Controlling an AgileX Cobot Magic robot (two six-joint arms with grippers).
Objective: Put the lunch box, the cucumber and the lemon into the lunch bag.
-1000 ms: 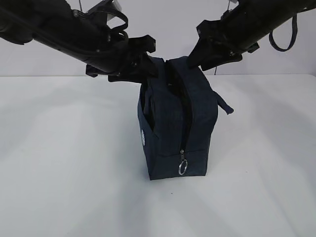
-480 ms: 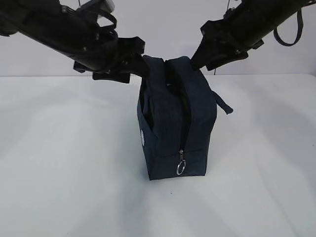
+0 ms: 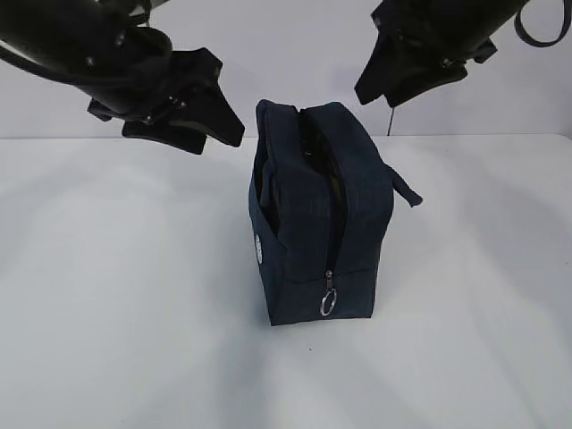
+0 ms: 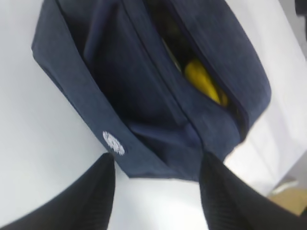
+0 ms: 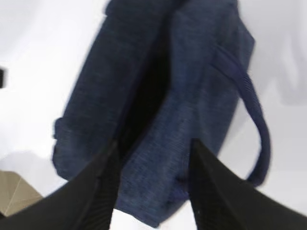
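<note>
there is one lunch bag (image 3: 320,214), dark navy, standing upright near the middle of the white table (image 3: 116,340). one zipper runs over its top and down the near end, and one metal ring pull (image 3: 329,304) hangs low on that end. the zipper is open, so a dark slit shows along the top. one loop handle (image 3: 404,186) hangs out on the right side of the bag. one small white round logo (image 4: 113,143) sits on the left side panel.

one lemon (image 4: 204,81) is inside the bag: in the left wrist view a yellow shape shows through the slit, under the fabric edge. the lunch box and the cucumber i cannot find in any view; the inside is too dark to tell.

there are two grippers. the left gripper (image 3: 210,121) hangs in the air at the upper left of the bag, its fingers apart and nothing between them. the right gripper (image 3: 380,85) hangs at the upper right, also with fingers apart and empty. neither touches the bag.

the table is bare all around the bag, with much free room on the left, on the right and in front. the far edge of the table meets the pale wall (image 3: 295,54) behind.
</note>
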